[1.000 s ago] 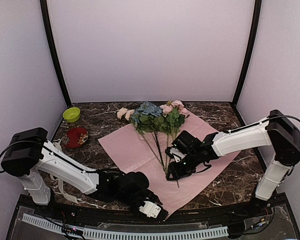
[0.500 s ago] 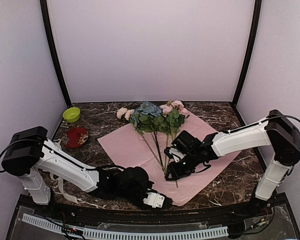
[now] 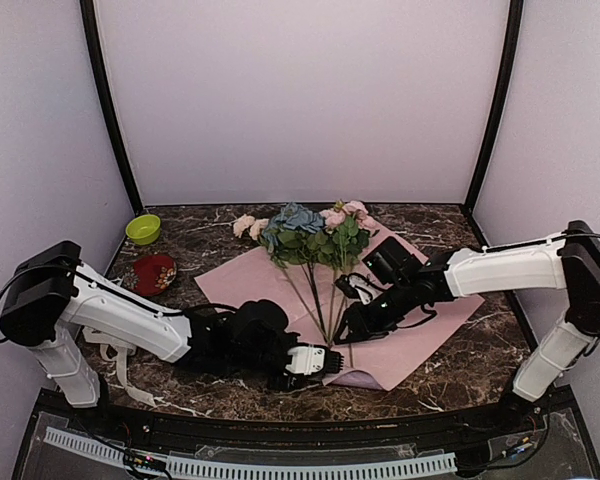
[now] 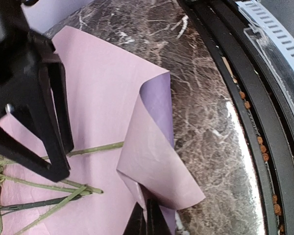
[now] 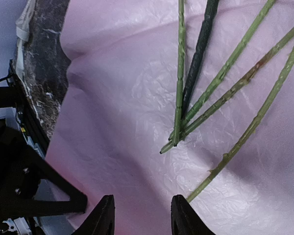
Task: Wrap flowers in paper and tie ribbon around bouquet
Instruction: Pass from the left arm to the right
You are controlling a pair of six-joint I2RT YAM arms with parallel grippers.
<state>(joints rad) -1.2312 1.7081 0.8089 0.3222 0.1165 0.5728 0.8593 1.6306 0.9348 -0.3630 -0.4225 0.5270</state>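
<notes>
Pink paper (image 3: 245,290) is spread on the table (image 3: 195,235) with the flowers (image 3: 310,240) across it, heads far, stems (image 5: 235,51) near. It looks thin, light and limp, easily creased or torn; best taken by a corner, where it should fold rather than slide. Left gripper (image 4: 144,218) is clamped on the near corner (image 4: 157,161), curled over to show lilac; a second ago its jaws stood apart at the edge and the sheet lay flat. Right gripper (image 5: 139,215) hovers part-open and empty over the stem ends; it has drawn back slightly.
</notes>
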